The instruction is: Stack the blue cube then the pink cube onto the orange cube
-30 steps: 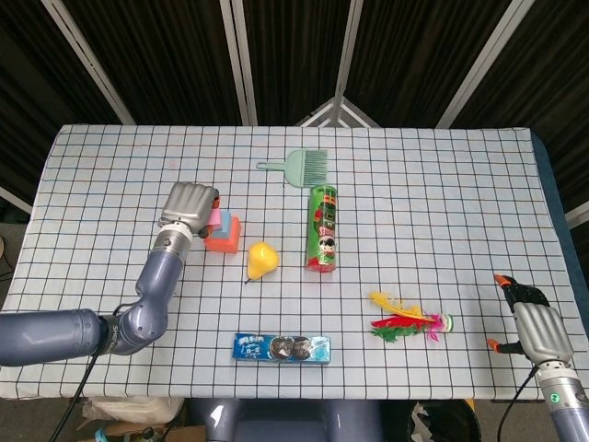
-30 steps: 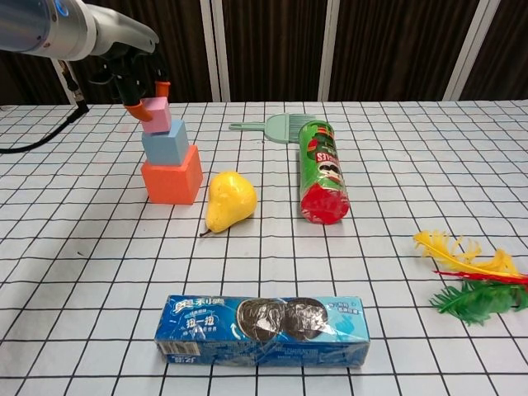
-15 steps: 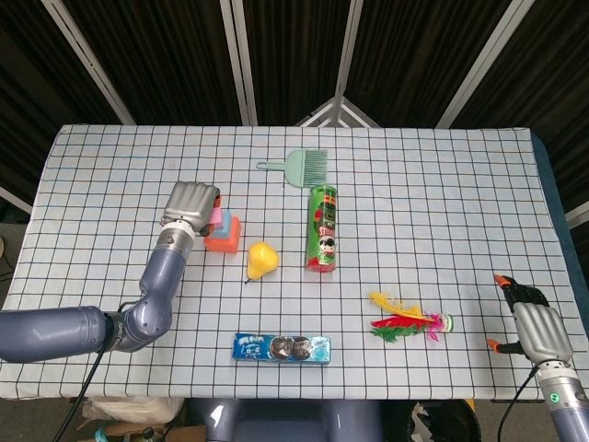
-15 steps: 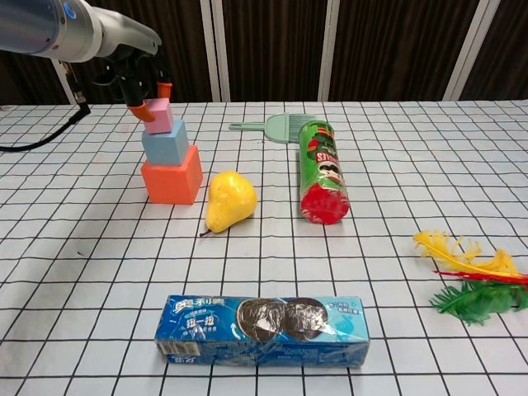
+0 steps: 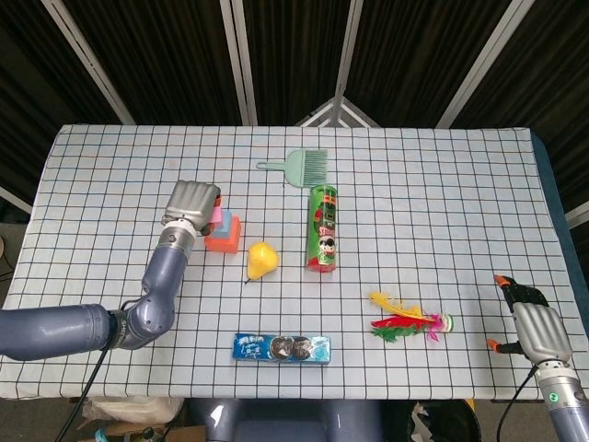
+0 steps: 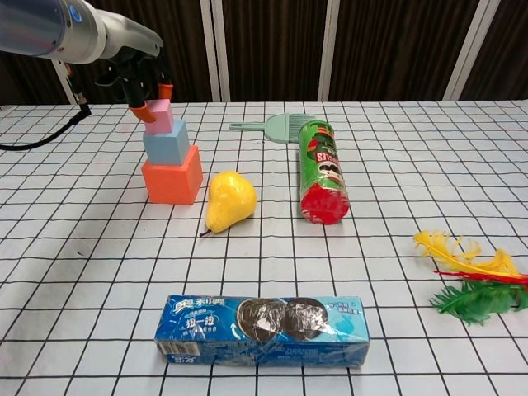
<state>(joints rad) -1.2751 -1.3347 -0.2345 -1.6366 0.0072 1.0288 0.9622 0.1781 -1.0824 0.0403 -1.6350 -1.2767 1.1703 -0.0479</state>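
The biscuit pack (image 6: 262,330) carries script, some white characters on blue wrap that are too small to read; the green can (image 6: 322,172) shows a face logo and white lettering. Left hand (image 6: 136,76) is above the stack, fingers (image 6: 145,107) pinching the pink cube (image 6: 160,117), which sits tilted on the blue cube (image 6: 166,141). Blue cube rests on the orange cube (image 6: 172,181), near the bench's (image 6: 396,148) left side. From the head view the left hand (image 5: 190,206) covers only a small part of the stack. Right hand (image 5: 537,329) is at the near right edge of the bench, well apart from everything; its fingers are spread wide open.

Count: three cubes, one pear (image 6: 228,201) just right of the orange cube, one can lying on its side, one green brush (image 6: 280,126), one biscuit pack, one feather shuttlecock (image 6: 472,279).
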